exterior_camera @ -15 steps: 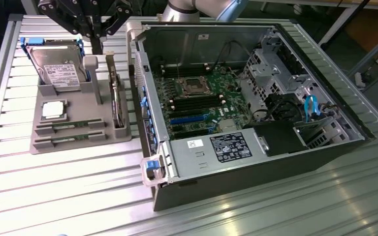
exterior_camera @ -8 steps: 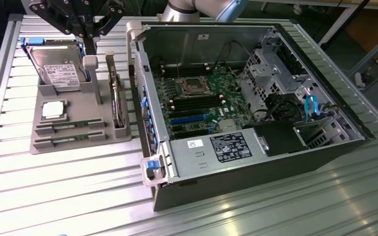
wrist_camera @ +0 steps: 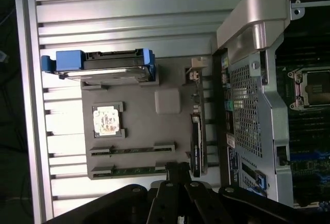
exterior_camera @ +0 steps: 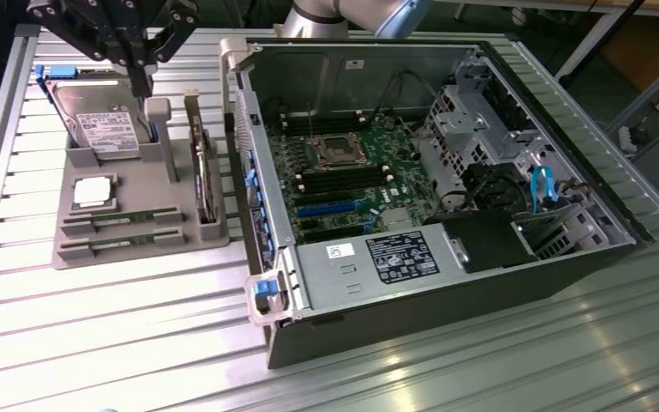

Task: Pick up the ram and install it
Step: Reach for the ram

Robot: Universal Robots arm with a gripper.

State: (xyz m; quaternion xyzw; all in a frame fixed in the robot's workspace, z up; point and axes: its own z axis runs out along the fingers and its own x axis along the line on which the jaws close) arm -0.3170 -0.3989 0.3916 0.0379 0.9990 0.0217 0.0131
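- The ram [exterior_camera: 123, 219] sits in a slot of the grey tray [exterior_camera: 152, 193], in the lower left of the exterior view. A second stick [exterior_camera: 123, 243] lies just beside it, and the CPU [exterior_camera: 92, 190] is just above.
- The gripper [exterior_camera: 142, 89] hangs in the upper left over the hard drive [exterior_camera: 106, 124], jaws clenched on nothing.
- Expect the ram to be light, stiff and thin, yet fragile (chips and contacts dislike pinching). You would do best, I judge, to take it by its long edges near the middle.
- The exterior view gives you the motherboard [exterior_camera: 353, 163] inside the computer case [exterior_camera: 353, 64]. The wrist view looks down the closed gripper [wrist_camera: 178, 168] onto the tray, showing the second stick's [wrist_camera: 129, 171] green edge lengthwise.
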